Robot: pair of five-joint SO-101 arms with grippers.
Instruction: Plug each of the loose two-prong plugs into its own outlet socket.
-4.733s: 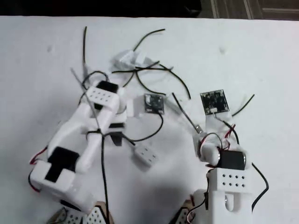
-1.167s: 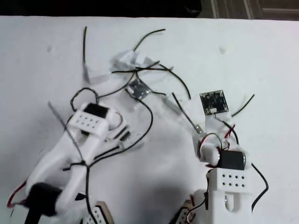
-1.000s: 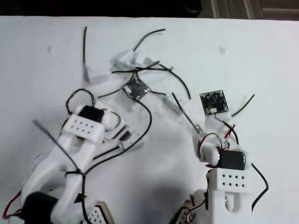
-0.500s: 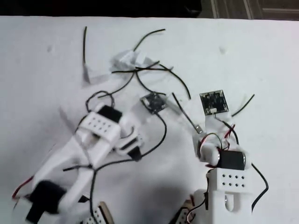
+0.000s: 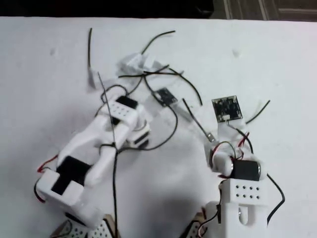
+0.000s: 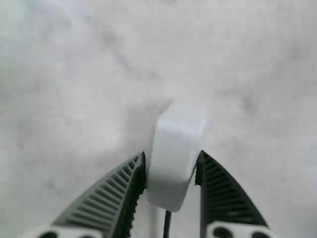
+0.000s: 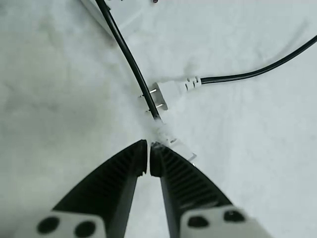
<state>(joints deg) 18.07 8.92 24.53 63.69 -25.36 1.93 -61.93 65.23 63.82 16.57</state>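
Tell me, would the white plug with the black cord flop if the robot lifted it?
The white plug looks small and hard, so it probably stays stiff. Its black cord lies curved, so it would likely dangle and drag.

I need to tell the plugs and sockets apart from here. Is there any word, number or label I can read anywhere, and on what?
No text can be read anywhere.
The dark square board and the smaller one carry specks that are too small to read.
The white block in the left gripper shows no marks.
The loose two-prong plug near the right gripper shows no marks.
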